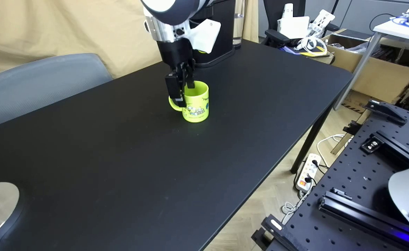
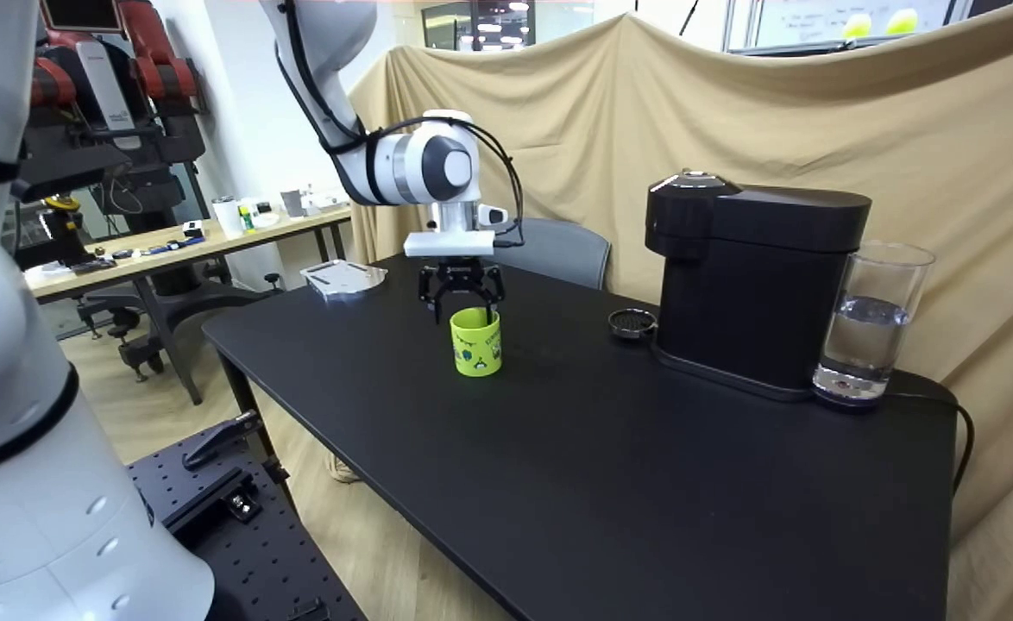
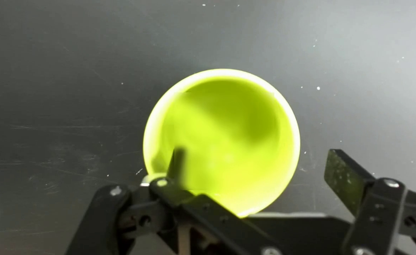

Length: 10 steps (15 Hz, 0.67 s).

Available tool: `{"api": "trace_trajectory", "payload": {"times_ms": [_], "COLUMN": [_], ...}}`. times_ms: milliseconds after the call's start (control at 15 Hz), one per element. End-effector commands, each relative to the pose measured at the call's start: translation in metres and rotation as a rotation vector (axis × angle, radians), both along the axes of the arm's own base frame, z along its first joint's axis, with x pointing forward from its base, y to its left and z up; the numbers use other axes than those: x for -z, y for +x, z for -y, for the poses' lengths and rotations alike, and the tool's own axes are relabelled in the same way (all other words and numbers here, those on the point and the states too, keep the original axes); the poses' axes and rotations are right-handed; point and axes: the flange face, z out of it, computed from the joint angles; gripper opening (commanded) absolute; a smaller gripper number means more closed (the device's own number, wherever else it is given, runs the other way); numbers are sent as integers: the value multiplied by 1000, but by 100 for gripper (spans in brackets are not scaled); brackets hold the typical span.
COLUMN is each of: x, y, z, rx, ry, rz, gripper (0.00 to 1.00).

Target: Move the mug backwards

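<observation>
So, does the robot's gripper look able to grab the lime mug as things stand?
Probably yes: the gripper is open, one finger over or inside the mouth of the mug and the other outside; nothing shows between them and its wall.

The arm (image 2: 400, 170) bends down over the mug (image 2: 476, 352), its wrist (image 2: 453, 217) above it and the gripper (image 3: 254, 157) pointing downward. The jaws stand wide apart: in the wrist view one finger (image 3: 179, 170) overlaps the mug's rim and opening, while the other finger (image 3: 348, 177) is beside the mug, apart from its wall.
</observation>
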Motion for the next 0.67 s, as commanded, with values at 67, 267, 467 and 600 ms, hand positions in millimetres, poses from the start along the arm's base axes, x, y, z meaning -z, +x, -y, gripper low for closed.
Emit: {"api": "trace_trajectory", "payload": {"times_ms": [67,267,467,600], "x": [9,7,3,0], "y": [2,0,-1,-3], "z": [-5,-6,-6,-6], "rx": [22,17,15,18], "ry": [-2,-5,-7,-12], "rz": [-2,-3,3,2], "gripper": [67,45,25,11]}}
